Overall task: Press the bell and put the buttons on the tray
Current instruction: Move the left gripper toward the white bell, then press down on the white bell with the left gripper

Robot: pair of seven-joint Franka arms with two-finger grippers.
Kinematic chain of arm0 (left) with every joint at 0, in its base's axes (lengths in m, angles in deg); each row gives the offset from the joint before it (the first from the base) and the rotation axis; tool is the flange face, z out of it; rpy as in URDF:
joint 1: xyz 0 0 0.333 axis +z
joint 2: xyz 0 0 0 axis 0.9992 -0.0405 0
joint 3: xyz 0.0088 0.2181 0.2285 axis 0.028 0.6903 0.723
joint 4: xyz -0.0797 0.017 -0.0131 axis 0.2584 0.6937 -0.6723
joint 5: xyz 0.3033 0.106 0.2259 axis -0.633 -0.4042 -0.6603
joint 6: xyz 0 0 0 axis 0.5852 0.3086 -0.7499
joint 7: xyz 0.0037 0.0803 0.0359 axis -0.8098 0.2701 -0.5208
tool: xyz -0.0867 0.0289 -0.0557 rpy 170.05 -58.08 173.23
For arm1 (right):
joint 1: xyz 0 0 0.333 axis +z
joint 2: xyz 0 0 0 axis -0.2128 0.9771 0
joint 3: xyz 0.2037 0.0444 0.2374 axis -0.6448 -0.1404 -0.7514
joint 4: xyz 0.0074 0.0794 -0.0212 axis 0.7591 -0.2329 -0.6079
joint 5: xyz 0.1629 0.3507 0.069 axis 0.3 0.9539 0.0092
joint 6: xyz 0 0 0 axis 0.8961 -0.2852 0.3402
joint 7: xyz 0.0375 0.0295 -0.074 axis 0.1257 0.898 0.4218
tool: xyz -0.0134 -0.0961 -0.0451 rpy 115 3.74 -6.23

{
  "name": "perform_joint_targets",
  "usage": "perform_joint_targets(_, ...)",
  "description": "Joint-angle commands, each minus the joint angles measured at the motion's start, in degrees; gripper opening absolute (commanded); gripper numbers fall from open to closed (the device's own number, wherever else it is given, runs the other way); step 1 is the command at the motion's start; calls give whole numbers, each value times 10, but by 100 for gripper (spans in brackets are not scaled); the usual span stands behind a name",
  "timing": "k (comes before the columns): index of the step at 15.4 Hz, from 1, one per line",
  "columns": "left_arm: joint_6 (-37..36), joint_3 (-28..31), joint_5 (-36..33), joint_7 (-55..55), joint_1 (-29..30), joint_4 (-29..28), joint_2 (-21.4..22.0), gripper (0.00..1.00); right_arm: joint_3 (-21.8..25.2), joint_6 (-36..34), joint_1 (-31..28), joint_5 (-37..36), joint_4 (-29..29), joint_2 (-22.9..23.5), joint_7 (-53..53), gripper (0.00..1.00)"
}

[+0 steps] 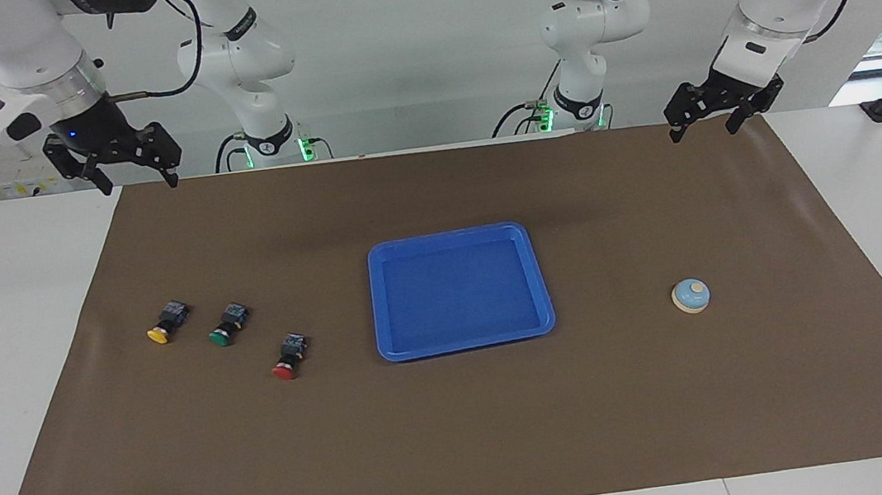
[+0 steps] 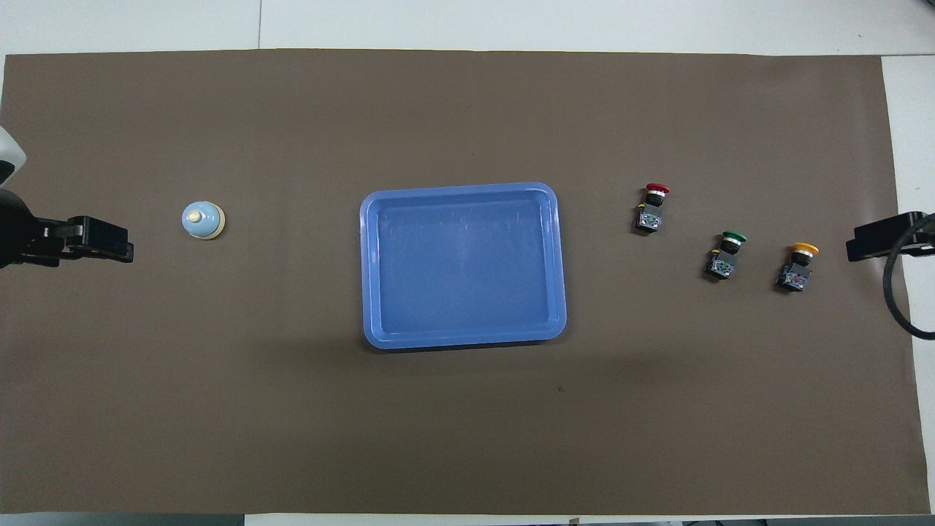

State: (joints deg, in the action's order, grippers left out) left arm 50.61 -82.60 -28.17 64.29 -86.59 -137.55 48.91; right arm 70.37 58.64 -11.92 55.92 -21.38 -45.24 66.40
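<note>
Nothing is done yet: my left claw [image 1: 698,124] hangs open, empty, high over the worktop edge by my base, so it must descend onto the bell [image 1: 691,295] toward its end, while my right claw [image 1: 127,174] waits open above the buttons' [image 1: 224,329] end.

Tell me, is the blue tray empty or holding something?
Empty: the tray shows only bare blue floor, and all three buttons lie on the mat beside it.
</note>
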Motion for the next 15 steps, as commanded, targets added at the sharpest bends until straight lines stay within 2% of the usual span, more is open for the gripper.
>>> perform_joint_targets(1,53,-1,0,1,4,-15,-37,67,0,-1,-2,-6,-12,-11,12,100)
perform_joint_targets(3,93,-1,-2,0,5,-16,-81,36,0,-1,-3,-6,-12,-11,12,100)
perform_joint_targets(4,105,-1,-2,-1,5,-12,-106,5,0,-1,-3,-6,-12,-11,12,100)
perform_joint_targets(5,130,-1,-2,-2,5,-15,-126,0,-1,-2,-3,-6,-12,-11,12,100)
perform_joint_targets(7,179,-1,-2,-2,8,-31,-150,0,0,-2,-3,-6,-12,-11,12,100)
perform_joint_targets(9,216,-1,-2,1,18,-57,-153,0,0,-1,-3,-6,-12,-11,12,100)
perform_joint_targets(15,253,0,-3,4,35,-74,-174,0,0,-1,-3,-6,-12,-11,12,100)
